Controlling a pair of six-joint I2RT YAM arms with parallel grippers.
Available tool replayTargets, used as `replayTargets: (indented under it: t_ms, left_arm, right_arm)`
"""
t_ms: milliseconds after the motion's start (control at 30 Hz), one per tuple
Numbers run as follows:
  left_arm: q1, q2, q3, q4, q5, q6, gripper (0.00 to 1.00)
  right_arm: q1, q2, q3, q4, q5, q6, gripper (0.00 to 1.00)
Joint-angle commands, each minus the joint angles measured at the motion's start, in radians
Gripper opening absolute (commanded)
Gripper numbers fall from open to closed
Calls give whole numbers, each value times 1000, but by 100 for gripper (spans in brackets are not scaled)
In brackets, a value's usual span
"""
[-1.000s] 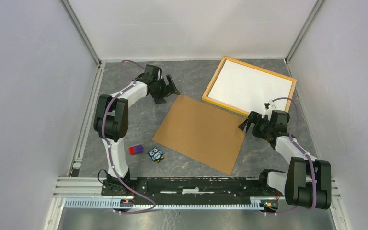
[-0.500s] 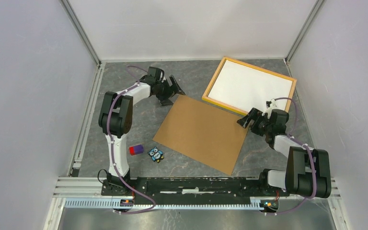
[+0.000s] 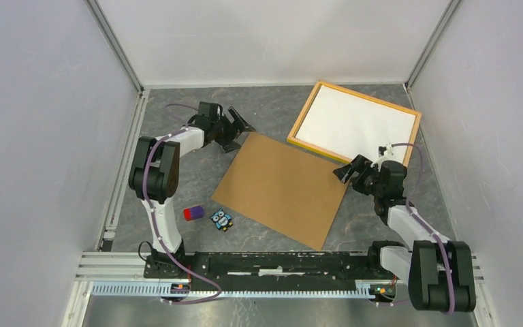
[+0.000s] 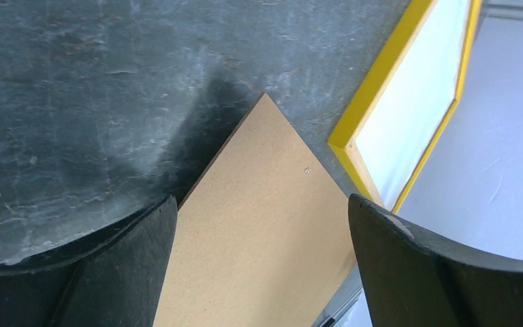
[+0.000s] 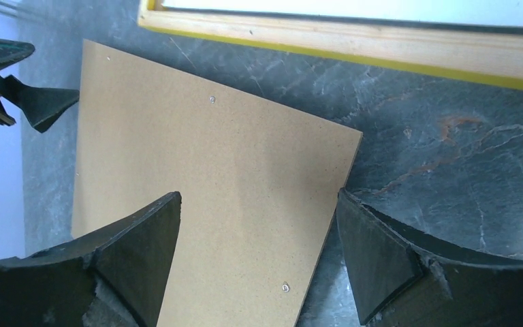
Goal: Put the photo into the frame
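The frame [image 3: 306, 111] lies flat at about 1 o'clock on the table, a thin yellow-orange edge around a big white sheet. A brown board is probably the photo [image 3: 354, 122] lying face down, as no building picture shows. It lies in the middle, just beside the frame. The left gripper [image 3: 240, 134] is at the board's 11 o'clock corner and the right gripper [image 3: 348, 168] at its 3 o'clock corner. Both have their fingers spread wide, holding the board's corners between them. The board is thin and lifted off the table at its far edge, so the fingers might slide over it and push it. It could then bump the frame, or twist if only one side lifts.
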Motion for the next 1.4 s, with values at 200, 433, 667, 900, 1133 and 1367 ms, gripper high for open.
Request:
replayTargets:
  t_ms: [200, 433, 667, 900, 1133, 1367]
  left_arm:
    - [-66, -142, 0, 170, 283, -190, 97]
    - [-72, -149, 83, 172, 280, -237, 97]
    - [-104, -132, 236, 172, 262, -308, 97]
    - [-116, -133, 340, 101, 247, -261, 97]
    - [-122, -175, 305, 70, 228, -188, 97]
    - [-126, -211, 310, 34, 206, -114, 97]
  right_arm:
    - [57, -115, 152, -16, -121, 53, 87]
    - [57, -92, 323, -97, -91, 3, 87]
    - [58, -32, 494, -118, -108, -5, 87]
    - [57, -47, 565, -108, -117, -124, 88]
    - [58, -78, 537, -24, -188, -244, 88]
    - [62, -94, 571, 2, -224, -345, 87]
